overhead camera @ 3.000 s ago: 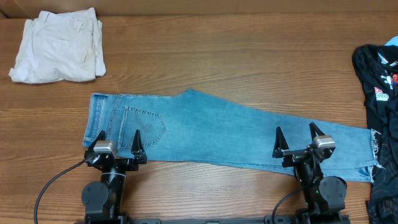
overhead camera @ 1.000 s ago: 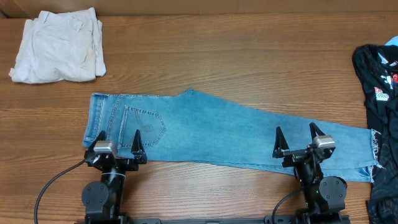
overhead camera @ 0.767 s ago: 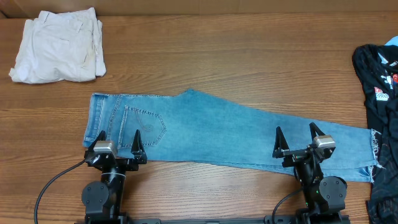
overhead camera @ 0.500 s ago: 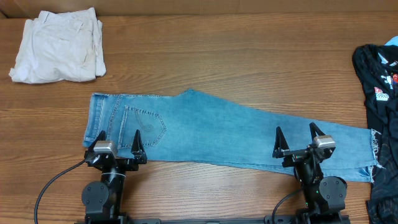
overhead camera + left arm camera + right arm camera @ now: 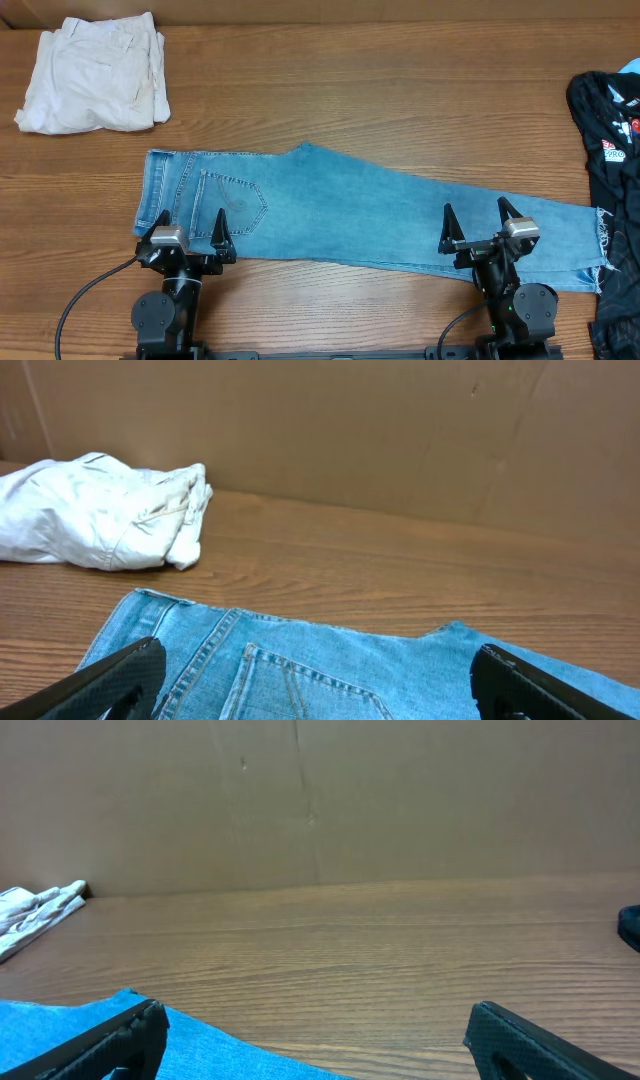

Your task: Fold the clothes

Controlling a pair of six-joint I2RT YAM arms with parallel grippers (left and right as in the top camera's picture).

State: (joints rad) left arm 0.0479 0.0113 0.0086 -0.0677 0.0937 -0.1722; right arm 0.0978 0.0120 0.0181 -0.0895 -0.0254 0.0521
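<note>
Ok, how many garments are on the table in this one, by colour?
Light blue: 1, the jeans, spread flat
Cream-white: 1, the folded garment, far left corner
Black: 1, the printed garment, cut off by the right edge
Total: 3

No change: the jeans, left end effector and right end effector sit as before.
</note>
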